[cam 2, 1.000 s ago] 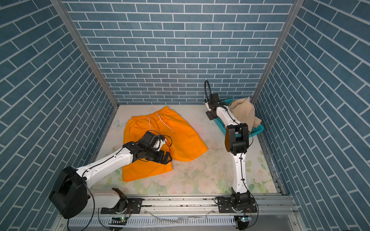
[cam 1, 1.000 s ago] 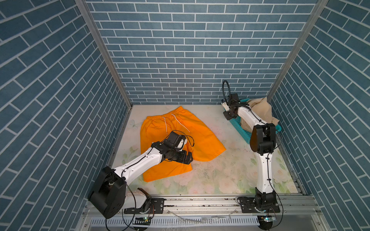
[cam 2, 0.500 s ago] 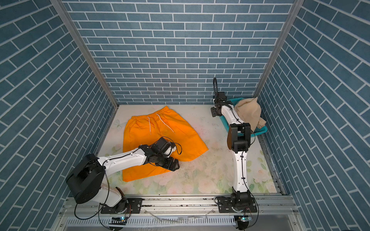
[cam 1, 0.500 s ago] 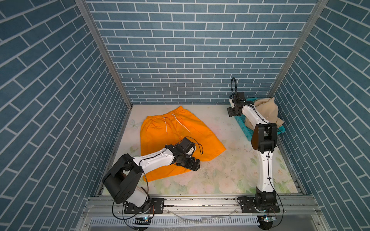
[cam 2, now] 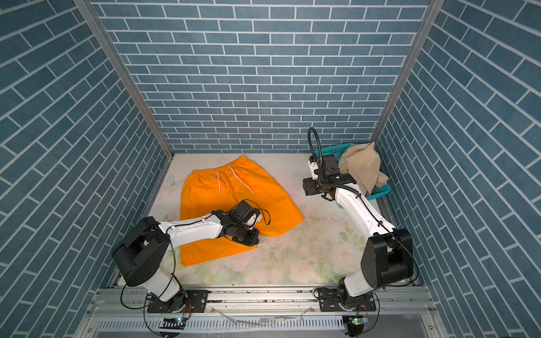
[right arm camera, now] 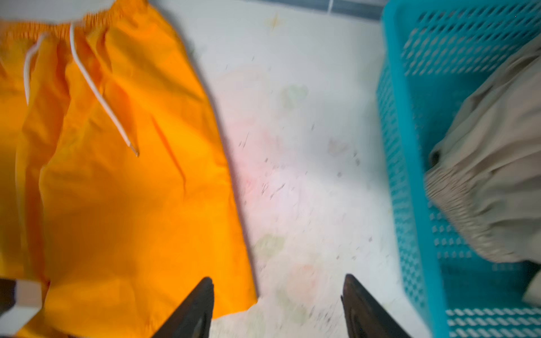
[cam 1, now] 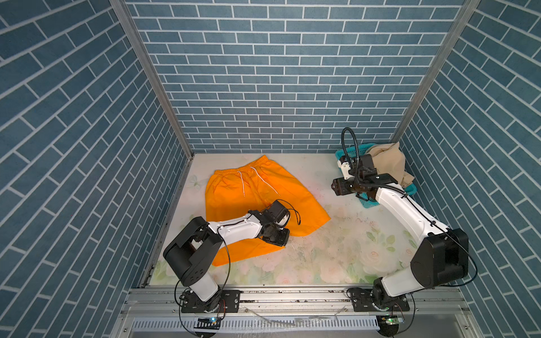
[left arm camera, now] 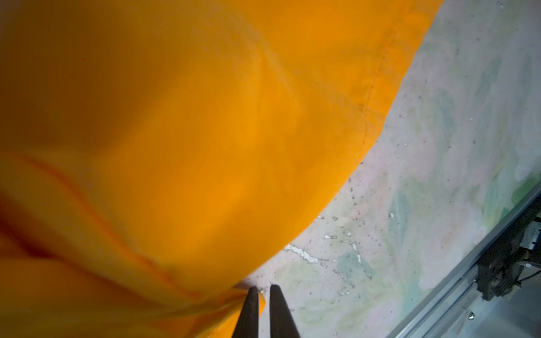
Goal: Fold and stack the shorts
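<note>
Well left of the basket (right arm camera: 468,38), the orange shorts (cam 1: 248,187) lie flat on the desk (cam 1: 336,248). The left hand (left arm camera: 263,292) is clamped on a leg hem, likely to start the fold. Just beside the basket, the right hand (right arm camera: 278,278) hovers apart and empty. The beige shorts (cam 1: 386,164) sit heaped inside, unfolded.

Smooth matt cloth showing on orange shorts (cam 1: 234,193); beige shorts (right arm camera: 491,175) looking soft, crinkled, waistband ribbed; basket (right arm camera: 398,131) gleaming, perforated plastic; table (cam 1: 336,243) showing scuffed, speckled floral print.
</note>
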Controlling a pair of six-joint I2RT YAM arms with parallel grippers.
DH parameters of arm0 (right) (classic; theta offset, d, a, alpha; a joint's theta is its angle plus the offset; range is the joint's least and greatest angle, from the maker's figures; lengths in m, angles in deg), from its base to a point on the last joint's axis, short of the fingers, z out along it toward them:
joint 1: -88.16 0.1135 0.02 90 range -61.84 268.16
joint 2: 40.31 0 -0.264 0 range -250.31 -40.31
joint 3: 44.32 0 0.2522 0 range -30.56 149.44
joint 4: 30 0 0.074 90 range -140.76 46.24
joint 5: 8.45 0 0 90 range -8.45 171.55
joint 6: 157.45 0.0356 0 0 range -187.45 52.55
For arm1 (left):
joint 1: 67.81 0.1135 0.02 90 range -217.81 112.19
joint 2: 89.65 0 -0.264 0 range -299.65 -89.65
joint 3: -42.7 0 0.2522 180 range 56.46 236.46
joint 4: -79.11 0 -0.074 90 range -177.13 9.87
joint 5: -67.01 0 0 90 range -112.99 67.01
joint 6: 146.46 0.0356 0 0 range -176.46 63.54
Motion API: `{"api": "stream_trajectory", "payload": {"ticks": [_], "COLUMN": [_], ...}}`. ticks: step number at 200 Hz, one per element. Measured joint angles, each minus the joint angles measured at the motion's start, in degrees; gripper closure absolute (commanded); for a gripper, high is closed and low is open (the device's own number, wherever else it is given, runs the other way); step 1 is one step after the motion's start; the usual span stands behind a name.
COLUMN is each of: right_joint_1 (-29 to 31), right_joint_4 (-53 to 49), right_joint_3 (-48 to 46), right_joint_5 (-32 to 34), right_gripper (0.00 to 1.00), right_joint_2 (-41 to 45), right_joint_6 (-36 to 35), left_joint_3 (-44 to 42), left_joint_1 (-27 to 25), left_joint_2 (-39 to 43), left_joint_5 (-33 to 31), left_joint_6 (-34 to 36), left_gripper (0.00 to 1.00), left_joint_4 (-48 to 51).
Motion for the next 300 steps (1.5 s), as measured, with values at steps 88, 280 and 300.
{"api": "stream_trajectory", "payload": {"ticks": [88, 280, 300], "right_joint_1": [4.0, 6.4, 6.4], "right_joint_4": [8.0, 14.0, 13.4], "right_joint_3": [-15.5, -11.3, -10.8], "right_joint_5": [-2.5, 3.1, 3.7], "right_gripper": [0.28, 1.0, 1.0], "right_joint_2": [-5.9, -16.0, -16.0], "right_joint_6": [6.8, 9.9, 9.8], "left_joint_3": [7.3, -1.0, -1.0], "left_joint_1": [-4.1, -4.1, -4.2], "left_joint_2": [-2.8, 0.0, -0.1], "left_joint_5": [-2.4, -11.6, -11.5], "left_joint_6": [-1.9, -11.0, -10.8], "left_gripper": [0.28, 1.0, 1.0], "left_joint_4": [-1.1, 6.7, 6.7]}}
